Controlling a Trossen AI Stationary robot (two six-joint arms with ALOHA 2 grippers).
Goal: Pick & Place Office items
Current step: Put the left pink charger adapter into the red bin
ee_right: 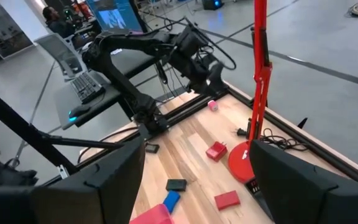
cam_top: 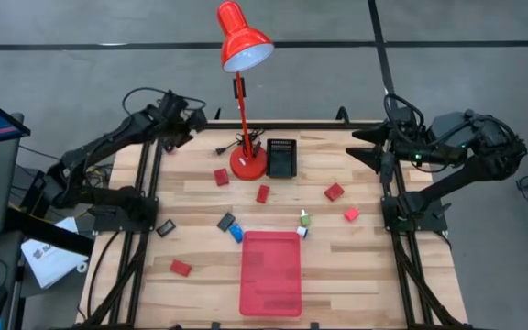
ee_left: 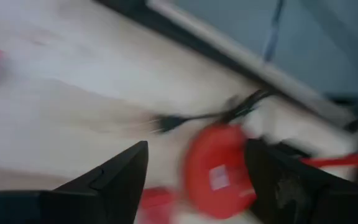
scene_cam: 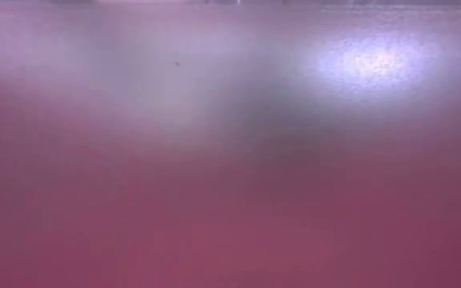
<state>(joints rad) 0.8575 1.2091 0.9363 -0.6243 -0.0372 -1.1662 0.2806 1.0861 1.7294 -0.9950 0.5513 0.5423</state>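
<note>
Your wooden table (cam_top: 365, 266) carries the office items (cam_top: 263, 193) scattered around a red lamp (cam_top: 243, 55); the red block by its base lies lengthwise toward the flat red tray (cam_top: 270, 272), which holds nothing. The left gripper (cam_top: 193, 116) hovers over the far left corner, fingers wide. The right gripper (cam_top: 360, 147) hangs at the far right edge (likewise spread, holding nothing).

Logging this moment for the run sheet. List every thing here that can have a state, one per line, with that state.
Left gripper: open, empty, raised near the table's far left corner.
Right gripper: open, empty, raised near the far right corner.
Red tray: flat on the table, nothing in it.
Desk lamp: upright.
Black basket: upright beside the lamp base.
Red blocks: loose on the table, outside the tray.
</note>
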